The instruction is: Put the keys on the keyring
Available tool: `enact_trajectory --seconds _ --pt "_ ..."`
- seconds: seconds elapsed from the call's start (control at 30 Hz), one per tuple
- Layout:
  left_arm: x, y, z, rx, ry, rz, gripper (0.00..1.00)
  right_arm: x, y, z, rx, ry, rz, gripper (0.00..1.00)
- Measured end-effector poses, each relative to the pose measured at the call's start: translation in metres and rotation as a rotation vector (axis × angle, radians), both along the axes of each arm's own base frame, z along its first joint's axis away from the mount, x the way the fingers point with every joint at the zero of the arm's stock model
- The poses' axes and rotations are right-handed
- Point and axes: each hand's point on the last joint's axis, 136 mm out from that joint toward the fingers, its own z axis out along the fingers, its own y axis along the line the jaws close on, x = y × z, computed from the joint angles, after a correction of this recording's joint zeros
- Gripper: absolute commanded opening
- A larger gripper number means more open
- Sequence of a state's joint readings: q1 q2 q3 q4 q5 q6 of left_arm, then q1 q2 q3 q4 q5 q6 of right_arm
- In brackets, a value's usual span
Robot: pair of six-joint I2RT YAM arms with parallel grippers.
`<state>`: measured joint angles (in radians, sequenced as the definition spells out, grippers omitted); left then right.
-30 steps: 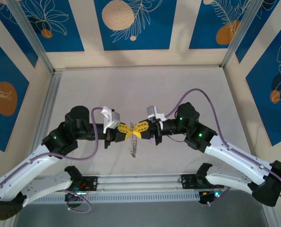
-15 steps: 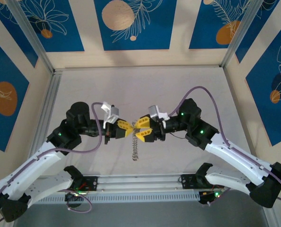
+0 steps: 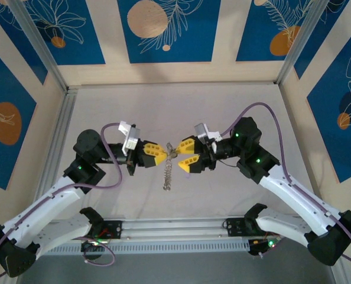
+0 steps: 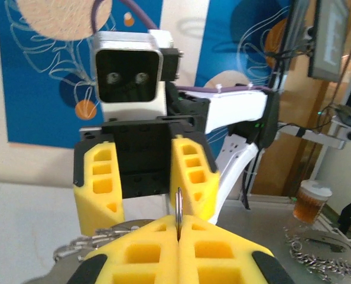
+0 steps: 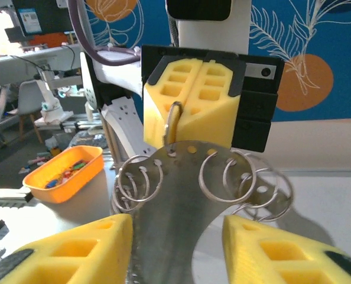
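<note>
The keyring point(image 3: 171, 148) is a thin silvery ring hanging in the air between the arms, with a metal plate point(image 3: 166, 176) dangling from it. My left gripper point(image 3: 162, 152) is shut on it. In the left wrist view the ring point(image 4: 178, 208) stands edge-on in the seam of the left gripper point(image 4: 178, 228). Facing it, my right gripper point(image 3: 182, 155) is open. In the right wrist view its yellow fingers point(image 5: 81, 251) flank the flat holed metal plate point(image 5: 178, 195) carrying several split rings, without touching it. The keys are out of view.
The table's near aluminium rail point(image 3: 175, 228) runs between the arm bases, with frame posts point(image 3: 42, 47) at the back corners. Off the table stand an orange bin point(image 5: 63, 171) and a cup point(image 4: 310, 200). Purple cables point(image 3: 255, 112) loop over both arms.
The right gripper has opened and let go of the bunch. Both grippers have lifted and moved toward the back of the table. The left gripper stays shut on the ring, the plate swinging with it.
</note>
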<state>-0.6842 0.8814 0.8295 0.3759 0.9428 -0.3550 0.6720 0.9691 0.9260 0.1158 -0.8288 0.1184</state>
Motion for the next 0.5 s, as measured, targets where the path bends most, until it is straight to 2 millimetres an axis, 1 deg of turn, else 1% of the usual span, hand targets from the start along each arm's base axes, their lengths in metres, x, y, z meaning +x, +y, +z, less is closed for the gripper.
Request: enact_trajectory --seconds 0.03,0.13,0.2,0.3,0.5 --pt "-0.002 0.001 0.004 -0.014 -0.01 -0.009 0.0 -0.002 0.001 0.005 0.006 -0.008 0.01 0.32" --pt "-0.007 0.004 0.014 -0.054 -0.037 -0.036 0.0 -0.012 0.005 0.022 0.032 -0.038 0.047 0.25" --pt "-0.01 0.005 0.02 -0.075 -0.051 -0.05 0.0 -0.019 0.006 0.029 0.045 -0.052 0.066 0.23" --pt "-0.013 0.006 0.025 -0.096 -0.058 -0.071 0.0 -0.026 0.009 0.032 0.054 -0.061 0.084 0.21" --pt "-0.017 0.009 0.03 -0.123 -0.062 -0.091 0.0 -0.031 0.012 0.041 0.073 -0.083 0.085 0.18"
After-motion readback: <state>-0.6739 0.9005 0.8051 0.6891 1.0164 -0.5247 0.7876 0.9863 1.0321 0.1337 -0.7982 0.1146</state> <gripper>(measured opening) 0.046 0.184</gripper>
